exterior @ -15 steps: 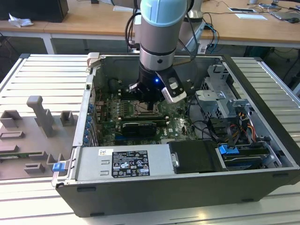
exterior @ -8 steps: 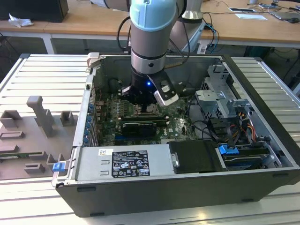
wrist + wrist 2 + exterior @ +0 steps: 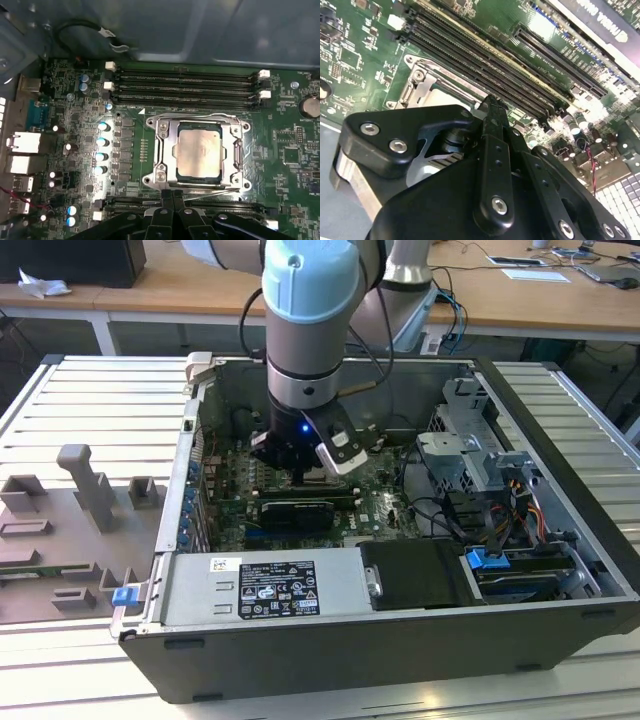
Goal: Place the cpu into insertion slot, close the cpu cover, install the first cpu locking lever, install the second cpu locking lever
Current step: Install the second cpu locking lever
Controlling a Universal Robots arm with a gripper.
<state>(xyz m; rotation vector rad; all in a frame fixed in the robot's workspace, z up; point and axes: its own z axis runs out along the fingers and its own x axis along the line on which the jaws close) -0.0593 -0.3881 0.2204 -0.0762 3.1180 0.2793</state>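
Fixture: a grey moulded holder (image 3: 70,530) with blocks and recesses lies on the ribbed metal tabletop (image 3: 90,390) at the exterior view's left, beside the case.
Case: an open dark grey computer case (image 3: 400,640) holds the green motherboard (image 3: 375,505), with a black graphics card (image 3: 295,512) near its middle and a silver drive cage (image 3: 470,455) towards the exterior view's right.
Arm: a pale blue and grey robot arm (image 3: 310,320) reaches down into the case over the motherboard.
Claw: the black claw (image 3: 172,202) hangs just beside the socket's near edge; its two fingertips are pressed together, side by side, pinching nothing that can be seen.
Chip: the small flat square cpu (image 3: 199,149) with a pale silver-beige top already sits in the insertion slot (image 3: 197,185), the square socket with a silver metal rim.
Cover: the thin silver-grey cpu cover (image 3: 167,150) with its square cut-out appears to lie closed, framing the chip.
Levers: thin silver wire levers (image 3: 205,189) run along the socket edges nearest to and farthest from the claw; whether either is latched cannot be told.
Progress: judging by this, placing the chip and closing the cover look done; locking the levers seems to be the work in hand.
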